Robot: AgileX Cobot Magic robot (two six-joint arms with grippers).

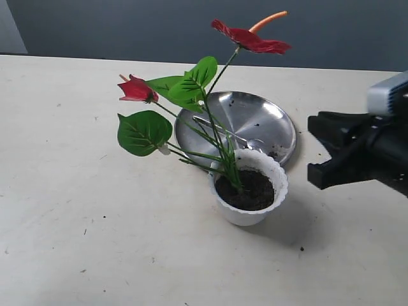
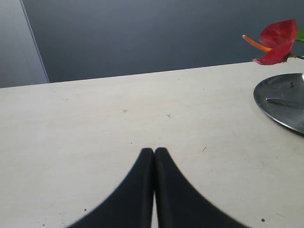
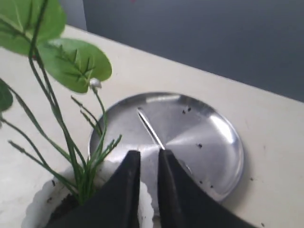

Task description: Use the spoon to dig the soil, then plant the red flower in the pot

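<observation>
Nearest to me stood the white pot [image 1: 249, 188] with its wavy rim, on the pale table [image 1: 76, 242], filled with dark soil [image 1: 245, 190]. From that soil rose the red flower [image 1: 191, 95], its green stems planted upright, leaves fanning left and one bloom with an orange spike high above. Just behind the pot, touching or nearly so, lay the round steel plate [image 1: 268, 118], flecked with dirt, and the spoon [image 1: 226, 132] rested on it. Off to the right the right gripper [image 3: 148, 159] hung empty above the table, fingers nearly together with a slim gap between. Well apart, over bare table, the left gripper [image 2: 154, 151] was pressed closed on nothing.
</observation>
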